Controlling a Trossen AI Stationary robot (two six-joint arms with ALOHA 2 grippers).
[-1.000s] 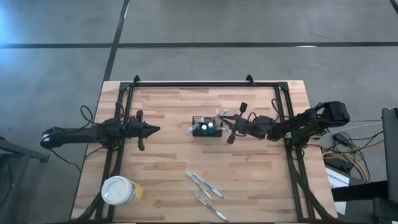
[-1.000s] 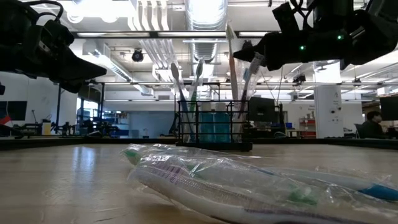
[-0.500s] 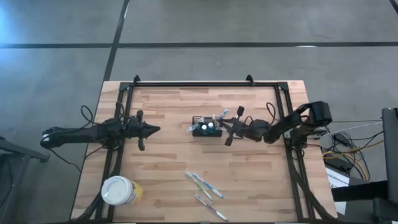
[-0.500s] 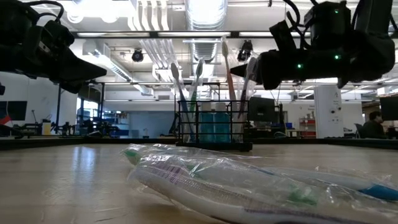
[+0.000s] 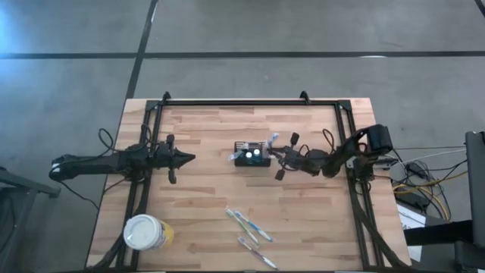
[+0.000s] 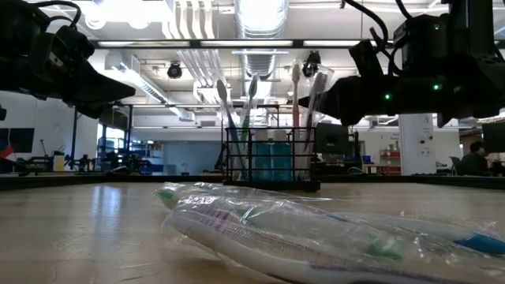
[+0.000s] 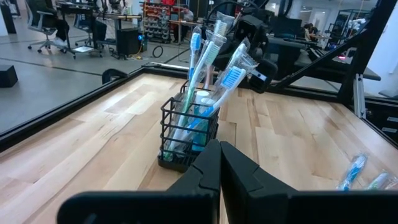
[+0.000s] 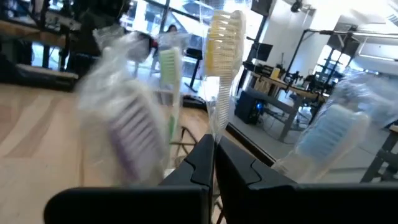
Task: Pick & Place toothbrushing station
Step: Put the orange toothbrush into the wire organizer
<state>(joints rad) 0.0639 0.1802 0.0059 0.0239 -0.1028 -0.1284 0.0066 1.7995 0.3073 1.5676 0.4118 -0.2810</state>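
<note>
Dark right arm (image 5: 333,161) low beside toothbrushing station (image 5: 251,155)

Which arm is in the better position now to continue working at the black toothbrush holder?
The right. Its gripper is at the toothbrushing station, shut on a toothbrush; the left gripper waits apart, shut.

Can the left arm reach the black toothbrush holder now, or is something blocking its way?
Probably yes. Bare table lies between the left gripper and the toothbrush holder. But the right gripper is at the holder's far side, shut on a toothbrush, so they might collide.
</note>
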